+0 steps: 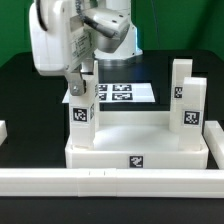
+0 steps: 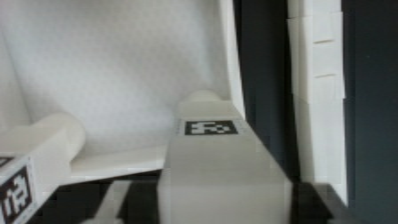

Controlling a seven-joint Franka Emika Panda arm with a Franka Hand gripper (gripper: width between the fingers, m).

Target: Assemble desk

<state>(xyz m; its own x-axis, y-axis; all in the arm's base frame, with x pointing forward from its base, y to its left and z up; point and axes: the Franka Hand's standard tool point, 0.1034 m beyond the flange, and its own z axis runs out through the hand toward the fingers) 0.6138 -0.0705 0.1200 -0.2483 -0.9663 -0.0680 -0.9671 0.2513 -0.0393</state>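
The desk's white tabletop (image 1: 140, 146) lies with its rim upward in the middle of the table. Two white legs stand upright on its side toward the exterior view's right, one at the back (image 1: 180, 84) and one in front (image 1: 192, 112). A third leg (image 1: 80, 112) stands upright at the front corner toward the exterior view's left, with my gripper (image 1: 78, 94) shut on it from above. In the wrist view this tagged leg (image 2: 221, 165) runs between my dark fingers (image 2: 143, 205), over the tabletop's inner floor (image 2: 107, 70). How deep the leg sits in the corner is hidden.
The marker board (image 1: 120, 93) lies flat behind the tabletop. A long low white rail (image 1: 100, 181) runs along the front. A small white part (image 1: 3, 131) shows at the exterior view's left edge. Another tagged white leg stands beside the held leg in the wrist view.
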